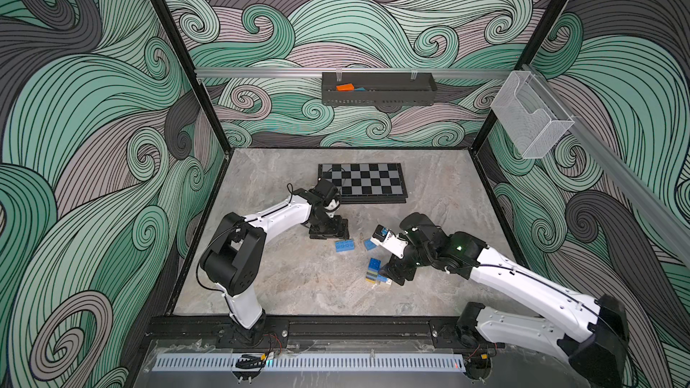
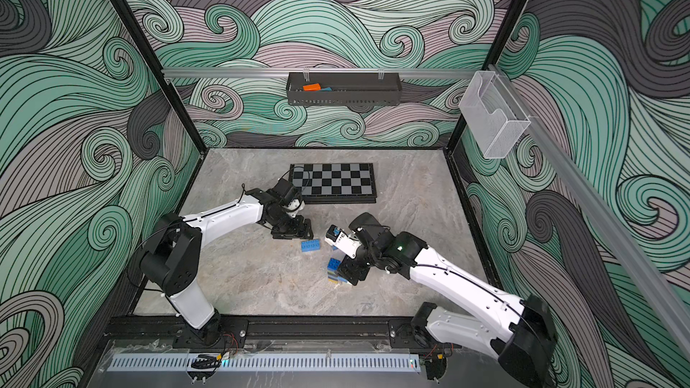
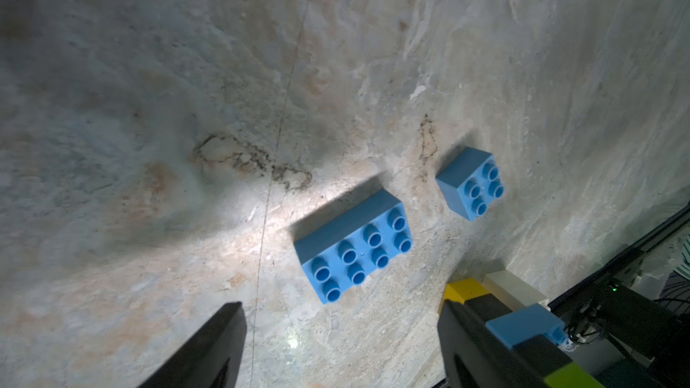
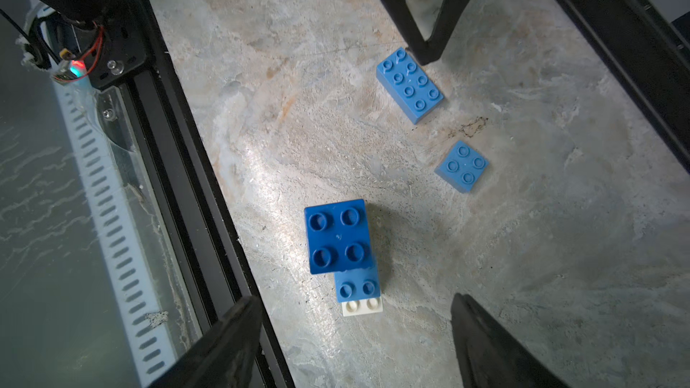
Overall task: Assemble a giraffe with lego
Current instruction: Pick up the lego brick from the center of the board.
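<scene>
The giraffe (image 1: 375,271) stands upright on the table as a stepped stack of lego with a dark blue brick (image 4: 338,237) on top. Black and green layers sit under that brick. Lower down are a lighter blue brick (image 4: 356,287), a white brick (image 4: 362,306) and a yellow brick (image 3: 463,289). My right gripper (image 4: 354,299) hangs open beside the stack, its fingers apart from it. A long blue brick (image 1: 344,246) and a square blue brick (image 1: 369,244) lie loose, studs up. My left gripper (image 3: 340,307) is open and empty, just behind the long blue brick (image 3: 354,246).
A folded chessboard (image 1: 362,182) lies at the back of the table, right behind the left wrist. A black tray (image 1: 410,95) on the back wall holds an orange block (image 1: 344,87). A clear bin (image 1: 530,121) hangs on the right rail. The black front rail (image 4: 194,188) runs close to the stack.
</scene>
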`<state>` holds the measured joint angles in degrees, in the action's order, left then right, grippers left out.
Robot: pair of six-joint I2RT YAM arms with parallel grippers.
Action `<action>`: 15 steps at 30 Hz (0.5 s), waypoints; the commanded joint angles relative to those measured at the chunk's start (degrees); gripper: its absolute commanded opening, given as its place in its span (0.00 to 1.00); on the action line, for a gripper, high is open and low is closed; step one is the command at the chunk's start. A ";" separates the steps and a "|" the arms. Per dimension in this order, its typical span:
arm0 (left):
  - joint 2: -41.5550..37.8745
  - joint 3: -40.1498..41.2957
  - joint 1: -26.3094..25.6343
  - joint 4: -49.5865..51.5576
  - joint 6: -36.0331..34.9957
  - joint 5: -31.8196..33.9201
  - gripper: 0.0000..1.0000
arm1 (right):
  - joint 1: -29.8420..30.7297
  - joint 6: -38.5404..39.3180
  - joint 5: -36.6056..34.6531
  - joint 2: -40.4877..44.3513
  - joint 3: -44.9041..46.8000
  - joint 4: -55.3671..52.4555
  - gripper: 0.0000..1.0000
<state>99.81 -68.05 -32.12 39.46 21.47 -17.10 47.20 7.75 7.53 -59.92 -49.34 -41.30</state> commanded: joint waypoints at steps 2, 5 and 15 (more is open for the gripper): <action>1.33 -3.16 -2.44 4.78 -6.30 8.65 0.85 | -0.87 -6.29 0.42 3.50 -1.63 -2.05 0.88; 2.29 -3.15 -3.01 6.05 -10.40 11.12 0.85 | -1.13 -7.74 1.43 3.86 -2.25 -2.70 0.92; 4.60 -0.29 -3.34 3.55 -13.94 5.62 0.85 | -1.85 -13.34 0.62 4.17 -3.58 -4.87 0.99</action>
<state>103.04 -68.73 -35.07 42.72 9.54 -9.82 45.60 -2.57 7.90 -56.86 -52.01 -44.95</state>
